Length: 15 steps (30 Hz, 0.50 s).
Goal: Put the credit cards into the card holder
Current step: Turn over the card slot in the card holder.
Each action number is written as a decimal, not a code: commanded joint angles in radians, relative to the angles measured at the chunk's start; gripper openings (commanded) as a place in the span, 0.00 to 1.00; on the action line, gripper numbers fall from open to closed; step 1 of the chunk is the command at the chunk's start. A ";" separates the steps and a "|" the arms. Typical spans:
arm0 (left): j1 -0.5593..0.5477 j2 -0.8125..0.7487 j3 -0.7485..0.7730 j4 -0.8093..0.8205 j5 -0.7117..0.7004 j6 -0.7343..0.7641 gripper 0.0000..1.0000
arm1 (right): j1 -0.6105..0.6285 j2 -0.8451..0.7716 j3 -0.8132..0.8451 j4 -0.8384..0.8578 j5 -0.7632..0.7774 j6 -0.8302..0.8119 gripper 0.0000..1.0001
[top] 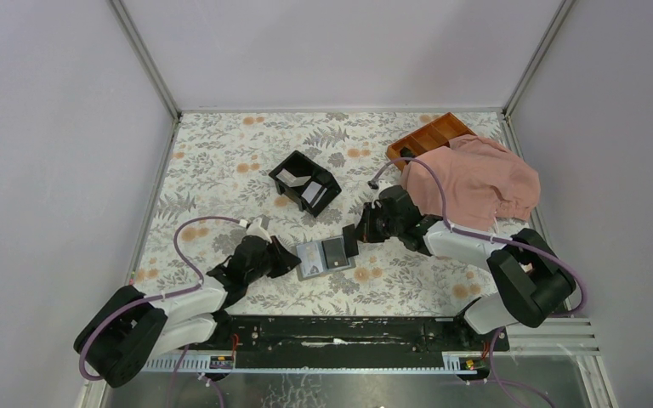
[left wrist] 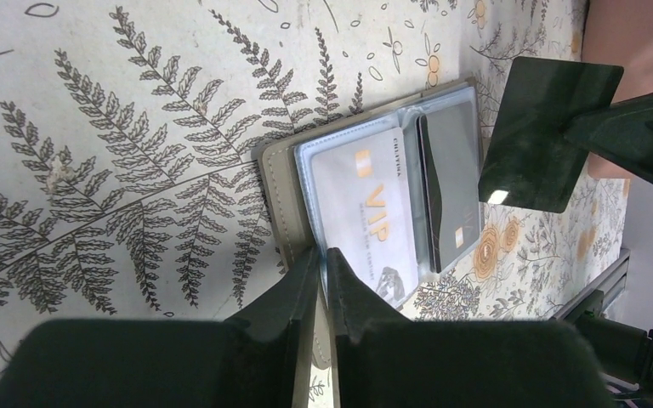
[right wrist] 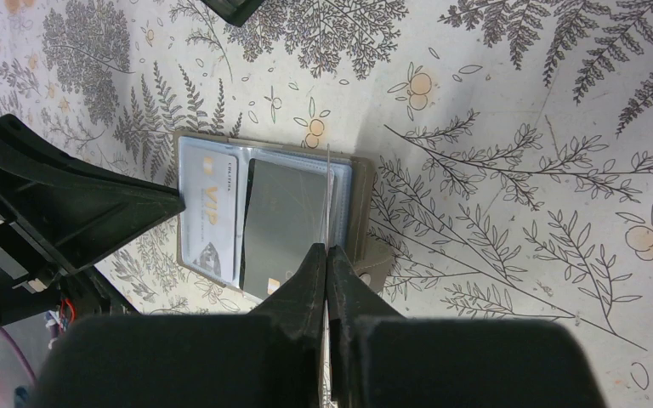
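Left wrist: left tool [left wrist: 323, 262] pinches the card holder's [left wrist: 276, 183] glossy sleeves, right tool a dark card.

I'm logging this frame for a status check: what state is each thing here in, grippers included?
card holder: open, lying flat.
white VIP card: tucked inside, under clear plastic.
dark card: in the holder, beside the white one.
left gripper: shut on the card holder's edge.
right gripper: shut on another dark card.
black box: open-topped, white cards inside.
orange tray: partly covered by pink cloth.
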 commanded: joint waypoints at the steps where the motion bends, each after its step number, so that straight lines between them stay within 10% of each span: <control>1: -0.015 0.014 -0.011 -0.006 -0.031 0.004 0.14 | -0.018 0.012 -0.015 0.063 -0.045 0.031 0.00; 15: -0.038 0.057 -0.004 0.002 -0.049 0.000 0.12 | -0.034 -0.008 -0.038 0.165 -0.164 0.104 0.00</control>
